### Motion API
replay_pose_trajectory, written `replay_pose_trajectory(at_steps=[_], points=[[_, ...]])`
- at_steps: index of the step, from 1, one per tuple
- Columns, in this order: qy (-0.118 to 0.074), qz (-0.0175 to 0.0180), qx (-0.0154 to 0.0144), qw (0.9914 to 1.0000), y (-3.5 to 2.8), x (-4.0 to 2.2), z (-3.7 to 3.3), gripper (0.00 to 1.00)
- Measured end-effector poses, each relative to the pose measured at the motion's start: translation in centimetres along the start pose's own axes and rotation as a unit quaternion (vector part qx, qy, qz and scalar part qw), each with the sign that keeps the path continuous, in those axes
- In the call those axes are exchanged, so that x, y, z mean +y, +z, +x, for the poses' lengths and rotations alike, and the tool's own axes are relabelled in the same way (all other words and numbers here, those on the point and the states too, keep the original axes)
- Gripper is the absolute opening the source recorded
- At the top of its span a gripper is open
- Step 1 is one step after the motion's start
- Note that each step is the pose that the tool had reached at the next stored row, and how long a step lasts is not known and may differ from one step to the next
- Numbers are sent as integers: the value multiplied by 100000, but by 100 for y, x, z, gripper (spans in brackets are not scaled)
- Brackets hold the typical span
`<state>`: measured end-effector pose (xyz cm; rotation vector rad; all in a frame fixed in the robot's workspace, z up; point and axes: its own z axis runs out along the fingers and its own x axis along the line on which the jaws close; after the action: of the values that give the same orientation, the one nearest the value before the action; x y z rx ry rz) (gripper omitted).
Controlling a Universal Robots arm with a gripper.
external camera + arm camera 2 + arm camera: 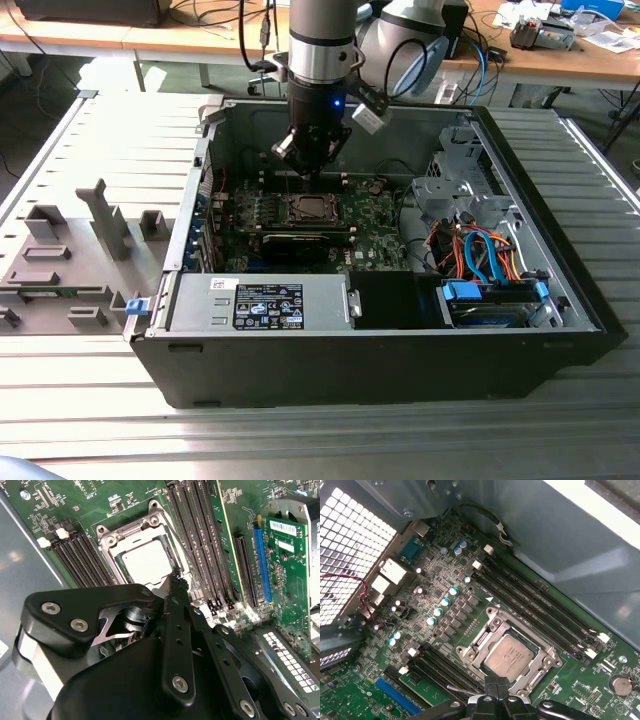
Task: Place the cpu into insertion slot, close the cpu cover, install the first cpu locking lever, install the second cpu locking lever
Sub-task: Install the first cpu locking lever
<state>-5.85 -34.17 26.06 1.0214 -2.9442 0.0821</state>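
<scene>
While the cpu [507, 655] lies flat in the insertion slot [538, 649], framed by the lowered cpu cover [480, 638], the pincer [496, 682] hangs just beside the socket's near edge, its fingers pressed together on nothing visible, the chip straight ahead of its tips.

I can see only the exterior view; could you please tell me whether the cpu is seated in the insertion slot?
Observer: Yes; in the first wrist view the cpu lies flat in the insertion slot, silver top up.
Operator: Thanks. Is the cpu cover down?
Observer: It looks down: the cpu cover frames the chip, flat around its edges.
Operator: Where exactly is the gripper?
Observer: In the second wrist view the gripper, shut, is at one corner of that cover, next to the memory slots.
</scene>
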Motion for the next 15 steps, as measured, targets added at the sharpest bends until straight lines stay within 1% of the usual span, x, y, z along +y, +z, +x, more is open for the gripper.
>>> replay_pose_trajectory(at_steps=[4,6,15], points=[[-801,-28,-82,99997,0,0,0,11],[-1538,-32,-136,99988,0,0,0,11],[-3905,3,-281,99923,0,0,0,11]])
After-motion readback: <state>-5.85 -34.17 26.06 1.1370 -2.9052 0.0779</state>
